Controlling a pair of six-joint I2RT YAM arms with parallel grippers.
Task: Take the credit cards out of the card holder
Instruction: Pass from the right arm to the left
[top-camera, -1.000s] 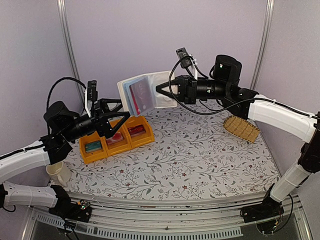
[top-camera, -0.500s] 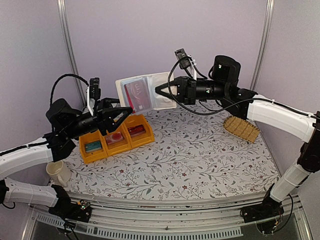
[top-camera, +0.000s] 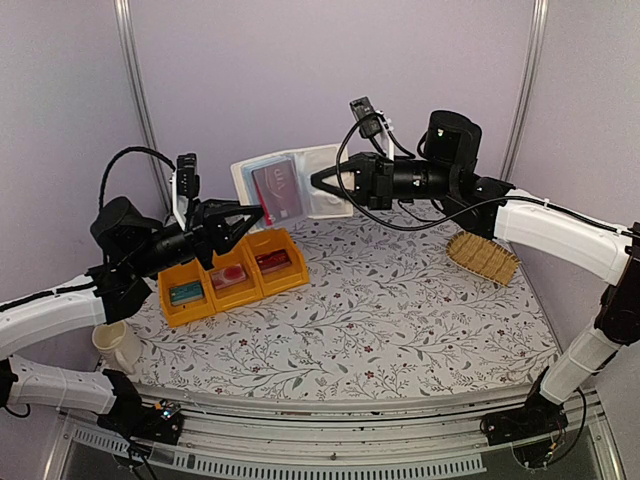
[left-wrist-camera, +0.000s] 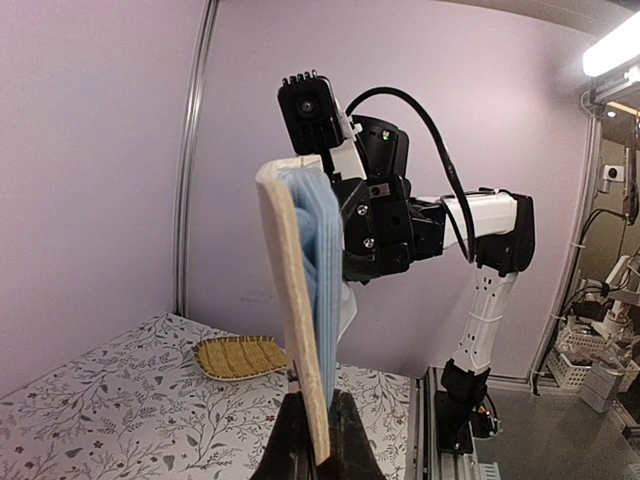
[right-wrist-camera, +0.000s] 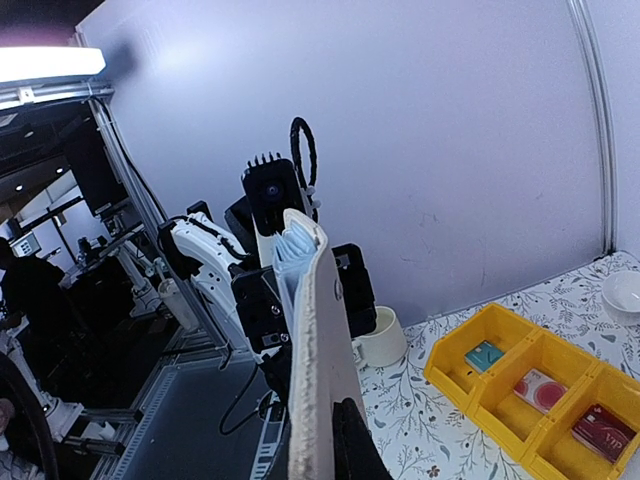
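The card holder (top-camera: 318, 178) hangs open in the air above the back of the table. A red credit card (top-camera: 279, 192) shows in its left leaf. My right gripper (top-camera: 321, 183) is shut on the holder's right half. My left gripper (top-camera: 258, 212) is shut on the holder's lower left corner, by the red card's corner. The left wrist view shows the holder edge-on, with its whitish cover (left-wrist-camera: 293, 290) and blue leaves (left-wrist-camera: 326, 270) running down between the left gripper's (left-wrist-camera: 318, 437) shut fingers. In the right wrist view, the cover (right-wrist-camera: 322, 340) stands against one dark finger (right-wrist-camera: 356, 440).
Three joined yellow bins (top-camera: 298, 281) sit at the left, holding a teal card (top-camera: 186, 292), a pink card (top-camera: 232, 276) and a red card (top-camera: 272, 262). A woven basket (top-camera: 483, 257) lies at the right. A white cup (top-camera: 117, 345) stands at the near left edge.
My left gripper has gone from wide open to shut on the holder's lower left corner. The holder has shifted slightly left. My right gripper has stayed shut in place.
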